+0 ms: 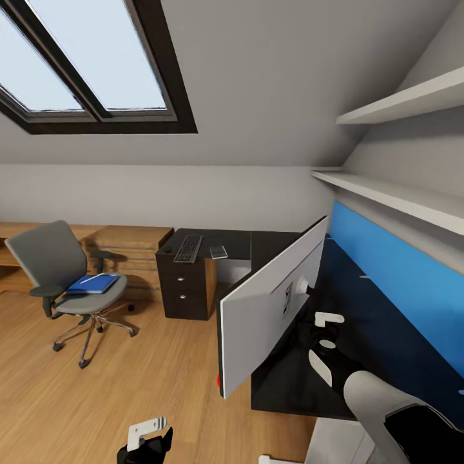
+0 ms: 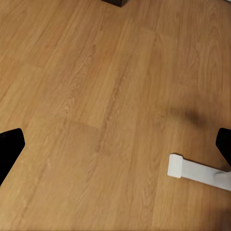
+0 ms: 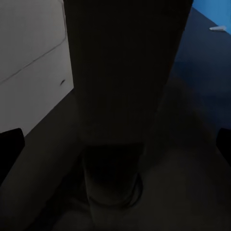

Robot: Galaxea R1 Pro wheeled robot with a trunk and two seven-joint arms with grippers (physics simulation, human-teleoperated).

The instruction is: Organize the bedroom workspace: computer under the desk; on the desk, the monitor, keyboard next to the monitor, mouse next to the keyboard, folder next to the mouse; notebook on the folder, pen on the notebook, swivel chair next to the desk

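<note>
Desk [image 1: 270, 248]: L-shaped glossy black top, seen at right, one wing running along the blue wall panel [image 1: 399, 270], the other running left to a black drawer unit [image 1: 183, 283] with round silver knobs. A light-wood cabinet [image 1: 129, 248] is seen just left of that unit, against the far wall.

Monitor [image 1: 270, 303]: stood on the near wing of the desk, pale back turned to the camera, tilted; a slim black stand arm [image 3: 122, 72] is seen close up in the right wrist view, its foot resting on the desk top.

Chair [image 1: 71, 277]: grey, placed on the wood floor [image 2: 96, 96] at left, well apart from the desk. Folder [image 1: 93, 283]: blue, laid flat on the seat.

Keyboard [image 1: 188, 249]: laid on the far wing above the drawers. A small pale flat item [image 1: 218, 252] is seen just right of it; identity cannot be told.

Right gripper [image 1: 325, 335]: held over the desk just behind the monitor, by the stand. Fingertips are seen spread wide at the edges of the right wrist view, stand arm between them, no contact visible.

Left gripper [image 1: 148, 435]: held low over bare floor, near side. Fingers spread, nothing held.
</note>
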